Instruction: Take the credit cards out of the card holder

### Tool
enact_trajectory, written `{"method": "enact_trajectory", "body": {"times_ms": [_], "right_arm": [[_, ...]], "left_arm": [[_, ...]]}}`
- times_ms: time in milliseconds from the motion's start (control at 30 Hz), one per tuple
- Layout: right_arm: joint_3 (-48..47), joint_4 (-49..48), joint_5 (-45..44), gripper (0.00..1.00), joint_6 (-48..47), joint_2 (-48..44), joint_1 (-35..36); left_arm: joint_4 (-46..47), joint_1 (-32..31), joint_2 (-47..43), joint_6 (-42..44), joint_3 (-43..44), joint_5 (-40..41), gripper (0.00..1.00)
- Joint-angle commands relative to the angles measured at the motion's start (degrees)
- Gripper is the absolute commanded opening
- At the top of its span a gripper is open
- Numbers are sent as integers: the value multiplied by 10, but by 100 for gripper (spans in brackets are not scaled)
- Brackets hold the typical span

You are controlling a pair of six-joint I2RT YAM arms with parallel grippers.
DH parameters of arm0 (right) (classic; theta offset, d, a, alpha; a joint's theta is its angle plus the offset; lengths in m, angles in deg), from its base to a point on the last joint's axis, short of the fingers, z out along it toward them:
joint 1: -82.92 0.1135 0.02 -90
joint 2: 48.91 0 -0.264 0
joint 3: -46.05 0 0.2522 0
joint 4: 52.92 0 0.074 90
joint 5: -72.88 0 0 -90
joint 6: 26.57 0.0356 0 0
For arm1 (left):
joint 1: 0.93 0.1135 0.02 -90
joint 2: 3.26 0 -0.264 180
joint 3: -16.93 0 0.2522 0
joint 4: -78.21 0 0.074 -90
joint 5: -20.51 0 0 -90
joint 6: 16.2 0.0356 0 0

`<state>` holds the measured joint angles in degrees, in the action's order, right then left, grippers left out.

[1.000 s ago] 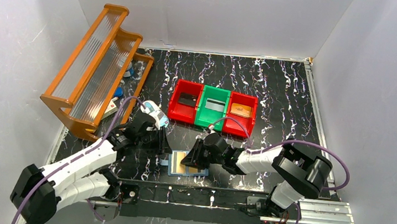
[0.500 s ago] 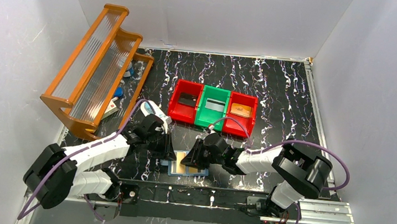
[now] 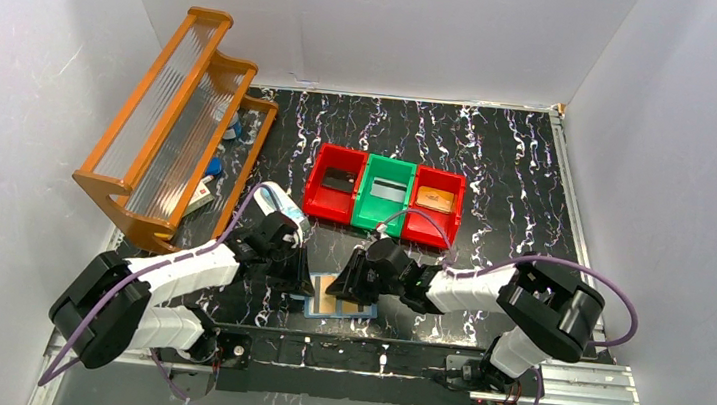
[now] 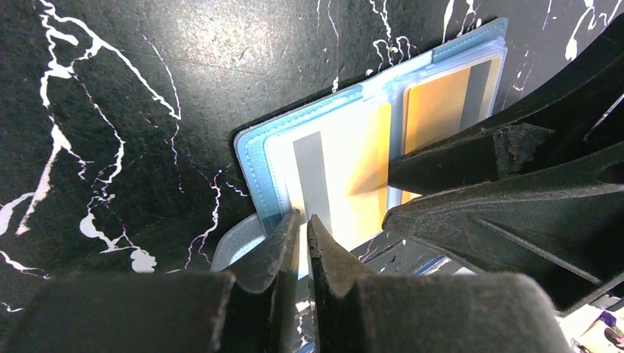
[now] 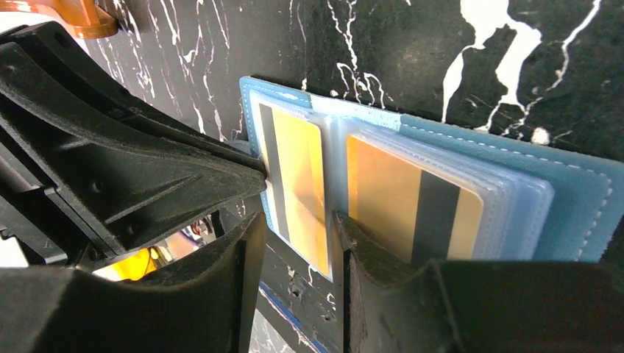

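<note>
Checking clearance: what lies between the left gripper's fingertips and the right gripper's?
In the left wrist view, only the tan-orange card in the open card holder; nothing else separates left gripper and right gripper.

The card holder (image 3: 336, 299) lies open on the counter (image 3: 499, 167) near the front edge, between my two grippers. My left gripper (image 4: 303, 220) is at its left edge, tips together on the left-hand card (image 4: 346, 169). My right gripper (image 5: 298, 220) reaches in from the right, tips apart by the middle fold, next to the right-hand card (image 5: 405, 198). Behind the holder is a row of bins (image 3: 379, 227) with loose cards (image 3: 434, 199) inside, one per bin. The rack (image 3: 167, 122) stands far left, and the oval case (image 3: 279, 202) lies behind and left of my left gripper.
</note>
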<state>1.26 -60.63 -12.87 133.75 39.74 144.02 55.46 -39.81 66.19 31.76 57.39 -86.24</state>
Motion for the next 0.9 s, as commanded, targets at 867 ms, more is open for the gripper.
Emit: {"method": "enact_trajectory", "body": {"times_ms": [867], "right_arm": [[57, -132, 37, 16, 27, 7, -11]], "left_arm": [[-25, -11, 2, 13, -35, 51, 4]]}}
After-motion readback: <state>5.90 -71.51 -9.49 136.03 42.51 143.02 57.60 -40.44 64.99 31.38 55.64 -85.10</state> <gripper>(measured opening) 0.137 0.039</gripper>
